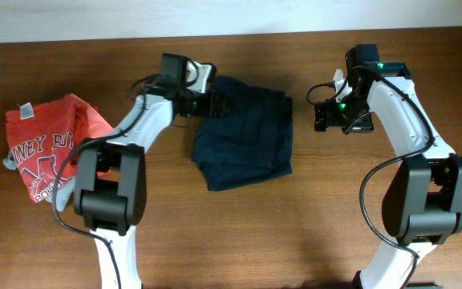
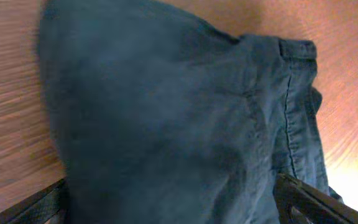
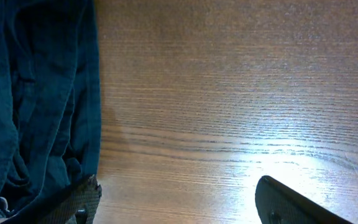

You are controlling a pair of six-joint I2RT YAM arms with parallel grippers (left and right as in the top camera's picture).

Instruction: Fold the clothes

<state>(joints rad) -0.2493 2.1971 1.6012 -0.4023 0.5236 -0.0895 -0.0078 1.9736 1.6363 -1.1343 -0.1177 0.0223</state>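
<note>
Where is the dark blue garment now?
Overhead view: the dark blue garment lies centre, between the red T-shirt and right gripper, one corner under the left gripper.

The clothes (image 1: 243, 132) lie mid-counter (image 1: 295, 225), between the two arms, with a T-shirt (image 1: 46, 148) well apart to their left. The left tool (image 1: 219, 104) hangs over their far left corner, and the right tool (image 1: 321, 116) is above bare counter near their right edge.

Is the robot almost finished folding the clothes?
Partly. The shorts already lie doubled into a rough, lumpy rectangle. Nothing is in hand: the left gripper hovers open over their top edge, and the right gripper is open over bare table. Left to do: neatening the shorts, and the T-shirt lies crumpled.
</note>
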